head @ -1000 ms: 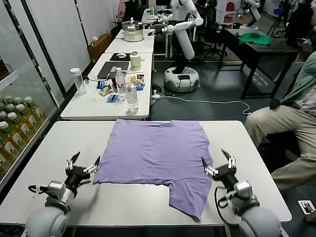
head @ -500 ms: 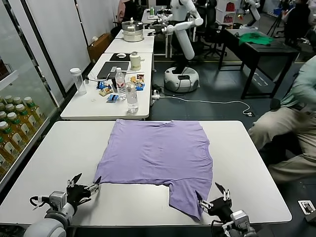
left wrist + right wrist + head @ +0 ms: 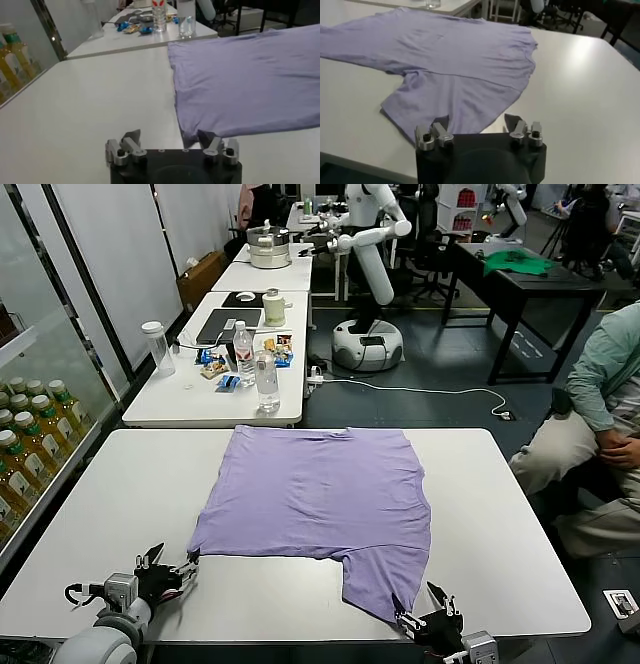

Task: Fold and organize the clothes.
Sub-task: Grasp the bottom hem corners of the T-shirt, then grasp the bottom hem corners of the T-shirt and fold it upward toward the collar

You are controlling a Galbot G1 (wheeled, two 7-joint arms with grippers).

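Note:
The lavender T-shirt point(image 3: 320, 494) lies flat on the white table point(image 3: 110, 484), one sleeve point(image 3: 385, 579) stretched toward the near edge. My left gripper point(image 3: 165, 569) is open low over the table, at the shirt's near left corner point(image 3: 187, 136); one fingertip point(image 3: 206, 136) sits at that corner. My right gripper point(image 3: 425, 624) is open at the table's near edge, straddling the tip of the sleeve point(image 3: 465, 107). The shirt also fills the far part of the left wrist view point(image 3: 250, 85) and the right wrist view point(image 3: 445, 55).
A second table point(image 3: 200, 399) behind holds bottles point(image 3: 267, 379), a cup and snacks. Bottled drinks point(image 3: 30, 434) stand on shelves at left. A seated person point(image 3: 600, 414) is at right. Another robot point(image 3: 370, 274) stands in the background.
Both grippers have drawn back toward the near table edge and sunk lower: the left to the shirt's near left corner, the right to the sleeve tip. The shirt has not moved.

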